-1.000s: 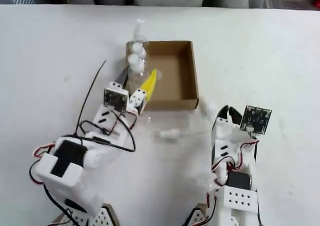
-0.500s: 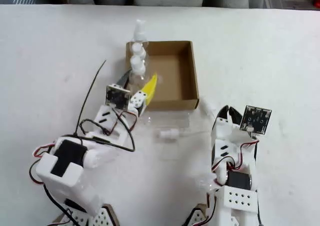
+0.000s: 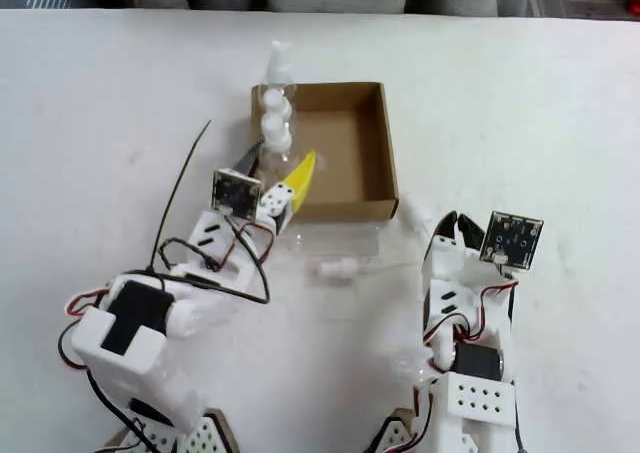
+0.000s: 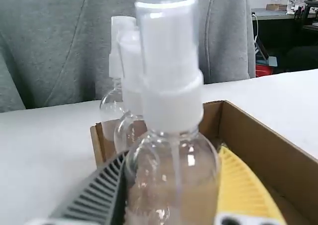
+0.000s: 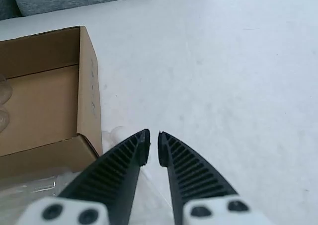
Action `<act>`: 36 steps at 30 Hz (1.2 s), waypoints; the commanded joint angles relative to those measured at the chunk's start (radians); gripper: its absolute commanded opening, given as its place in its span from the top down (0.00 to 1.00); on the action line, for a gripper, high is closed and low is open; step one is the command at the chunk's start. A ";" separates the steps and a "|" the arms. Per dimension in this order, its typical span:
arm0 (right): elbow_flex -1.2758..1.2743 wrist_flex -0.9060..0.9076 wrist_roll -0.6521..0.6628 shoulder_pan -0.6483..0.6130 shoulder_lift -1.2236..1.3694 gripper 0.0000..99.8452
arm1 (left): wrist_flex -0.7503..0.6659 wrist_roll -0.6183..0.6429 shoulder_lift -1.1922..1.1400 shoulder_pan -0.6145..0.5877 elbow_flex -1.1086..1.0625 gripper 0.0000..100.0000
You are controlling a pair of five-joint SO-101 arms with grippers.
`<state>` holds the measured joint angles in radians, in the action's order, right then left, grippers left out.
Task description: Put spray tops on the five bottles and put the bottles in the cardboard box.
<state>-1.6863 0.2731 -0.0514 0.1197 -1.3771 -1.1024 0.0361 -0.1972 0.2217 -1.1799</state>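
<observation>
White table (image 3: 520,103) under it all. Brown cardboard box (image 3: 345,153) near the middle of the table, open on top.

Left gripper (image 3: 281,163) at the left side of the box, close to its near left corner. Grey finger (image 4: 94,200) on one side, yellow finger (image 4: 243,190) on the other, squeezed snug on a clear bottle (image 4: 166,106). Standing up straight, white spray top on. Over the box's left wall or just inside it, hard to tell which.

Second bottle (image 4: 128,71) right behind it and third bottle (image 4: 110,106) behind that, both with tops on, lined up toward the far left corner of the box.

Right gripper (image 5: 153,143) low over the table, just past the near right corner of the box. Nearly closed, only a thin gap, nothing in it.

What looks like another see-through bottle (image 3: 345,241) lying flat by the near wall of the box, hard to make out. Loose spray top (image 3: 338,268) lying on the table just in front of that, thin tube pointing toward the right gripper.
</observation>
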 commanded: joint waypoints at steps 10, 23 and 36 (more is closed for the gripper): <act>-0.009 -0.016 -0.006 0.012 -0.002 0.99 | 0.003 0.005 0.022 -0.012 0.009 0.78; -0.009 -0.016 -0.006 0.012 -0.002 0.99 | 0.071 0.008 0.038 -0.016 -0.003 0.67; -0.009 -0.016 -0.006 0.012 -0.002 0.99 | 0.121 0.008 0.096 -0.019 -0.028 0.66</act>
<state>-1.6863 0.2731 -0.0514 0.1197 -1.3771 -0.9812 0.0361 -0.1649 0.2156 -1.2014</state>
